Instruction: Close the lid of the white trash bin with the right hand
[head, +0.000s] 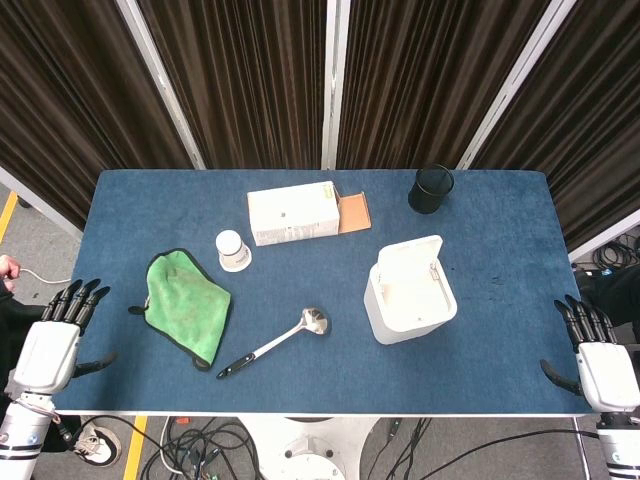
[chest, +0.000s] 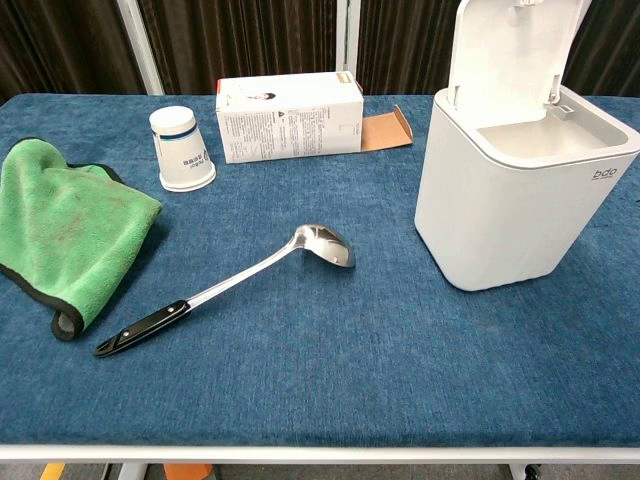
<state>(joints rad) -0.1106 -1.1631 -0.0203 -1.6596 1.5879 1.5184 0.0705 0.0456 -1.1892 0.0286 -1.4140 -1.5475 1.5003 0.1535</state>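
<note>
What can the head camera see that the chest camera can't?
Only the head view shows the left hand and right hand, both open at the table's near corners, and the black cup. Only the chest view shows the bin's grey logo and how its lid stands upright. Both show the white trash bin, green cloth, ladle, white paper cup and white box.

I can read "bdo" in small grey letters on the white trash bin, near its top right edge. The print on the white box and cup is too small for me to read.
</note>
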